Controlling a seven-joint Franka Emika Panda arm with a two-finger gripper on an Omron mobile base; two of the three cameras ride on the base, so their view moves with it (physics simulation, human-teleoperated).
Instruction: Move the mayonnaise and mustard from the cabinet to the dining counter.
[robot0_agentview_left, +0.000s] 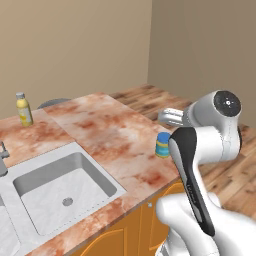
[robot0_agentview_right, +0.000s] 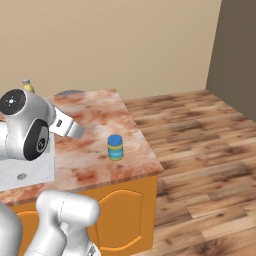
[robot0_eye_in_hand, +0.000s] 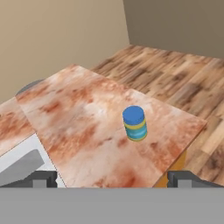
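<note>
Yellow mustard (robot0_agentview_left: 23, 109) stood at the far left of the marbled surface (robot0_agentview_left: 100, 125) beyond the sink (robot0_agentview_left: 62, 190), the mayonnaise (robot0_eye_in_hand: 134, 123) sat upright near the right end, and the hand (robot0_eye_in_hand: 112, 178) hung above, fully open and empty, suggesting both were delivered.

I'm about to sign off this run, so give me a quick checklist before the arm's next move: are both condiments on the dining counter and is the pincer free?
1. mayonnaise upright on the dining counter: ok.
2. mustard upright on the same counter, far side beyond the sink: ok.
3. pincer open, holding nothing: ok.
4. Pincer apart from the mayonnaise, the jar standing free ahead of it: ok.
5. Jar set back from the counter edge: ok, though nearer the end of the counter than the mustard.
6. Cabinet doors shut: ok.
</note>
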